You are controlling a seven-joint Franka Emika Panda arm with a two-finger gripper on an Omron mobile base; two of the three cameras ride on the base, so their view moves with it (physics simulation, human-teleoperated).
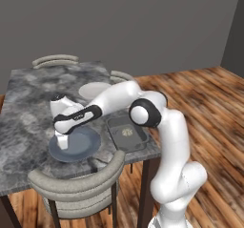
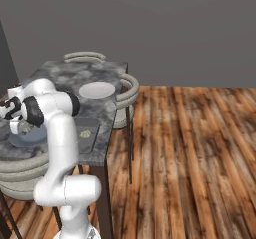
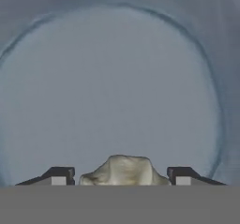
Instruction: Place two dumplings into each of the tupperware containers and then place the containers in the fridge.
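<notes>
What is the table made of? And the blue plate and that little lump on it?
The table looks like polished grey stone, maybe marble, with cloudy veins. The blue plate looks like smooth glazed ceramic, though it could be plastic: even blue-grey with a soft sheen. The dumpling looks like soft tan dough, with a lumpy, folded surface, sitting between the fingers.

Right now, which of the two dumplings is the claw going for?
The dumpling on the blue-grey plate, sitting between the claw's fingertips. The other dumpling already lies in the dark grey container.
</notes>
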